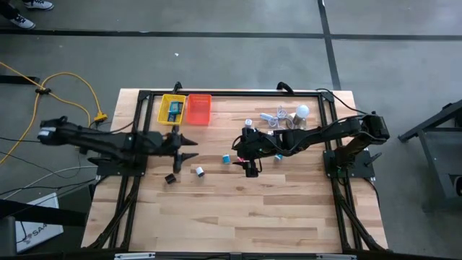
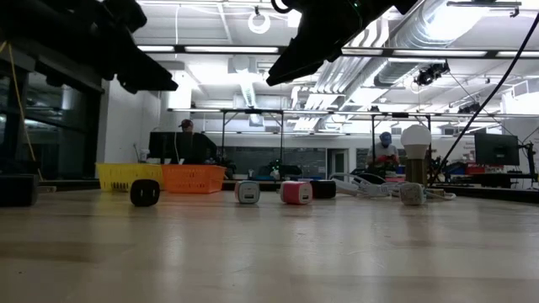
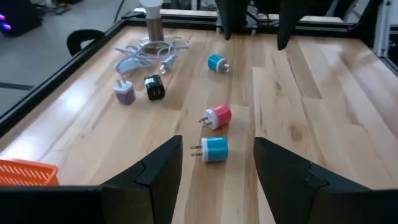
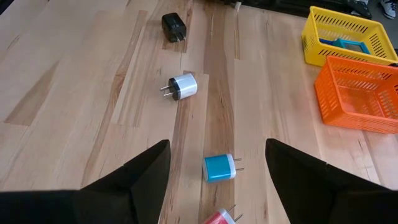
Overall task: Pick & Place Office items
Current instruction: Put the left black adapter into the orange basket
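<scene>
Small plug-shaped pieces lie loose on the wooden table. In the left wrist view I see a blue one [image 3: 214, 149], a pink-red one [image 3: 217, 116], another blue one [image 3: 217, 63], a black one [image 3: 154, 87] and a pale one [image 3: 124, 93]. The right wrist view adds a white piece [image 4: 183, 86] and a black piece [image 4: 173, 27]. My left gripper [image 1: 193, 148] hangs open left of the middle, above the table. My right gripper [image 1: 242, 153] hangs open facing it. The blue piece [image 1: 226, 158] lies on the table between the two.
A yellow basket [image 1: 172, 109] holding a blue item and an orange basket [image 1: 199, 109] stand at the table's far edge. A white bulb [image 1: 303, 111] and a white cable [image 1: 274, 118] lie far right. A black frame rims the table. Bare wood spreads toward the near edge.
</scene>
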### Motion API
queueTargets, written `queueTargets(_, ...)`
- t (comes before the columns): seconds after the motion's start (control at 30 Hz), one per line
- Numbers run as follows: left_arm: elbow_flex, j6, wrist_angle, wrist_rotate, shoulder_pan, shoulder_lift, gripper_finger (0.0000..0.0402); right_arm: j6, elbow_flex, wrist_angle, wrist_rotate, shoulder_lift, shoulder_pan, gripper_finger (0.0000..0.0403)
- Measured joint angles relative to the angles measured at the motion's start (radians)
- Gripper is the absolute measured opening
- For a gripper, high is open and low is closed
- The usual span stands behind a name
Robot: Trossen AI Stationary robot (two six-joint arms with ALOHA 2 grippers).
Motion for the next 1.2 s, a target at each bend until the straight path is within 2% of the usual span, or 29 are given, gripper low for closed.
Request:
queueTargets(0.23,0.000,-0.103,0.069,-0.185,-0.209,0.100,0.0191,0.000,0.000,0.000,0.000,0.000,0.000,0.0251)
queueTargets(0.5,0.000,-0.131,0.252,-0.334,-0.349,0.237,0.0191,0.000,0.000,0.000,0.000,0.000,0.000,0.0251)
queueTargets(0.67,0.000,-0.131,0.301,-0.339,-0.377,0.270,0.0191,0.000,0.000,0.000,0.000,0.000,0.000,0.0251)
queueTargets(1.2,0.000,-0.132,0.301,-0.339,-0.382,0.271,0.0191,0.000,0.000,0.000,0.000,0.000,0.000,0.0251)
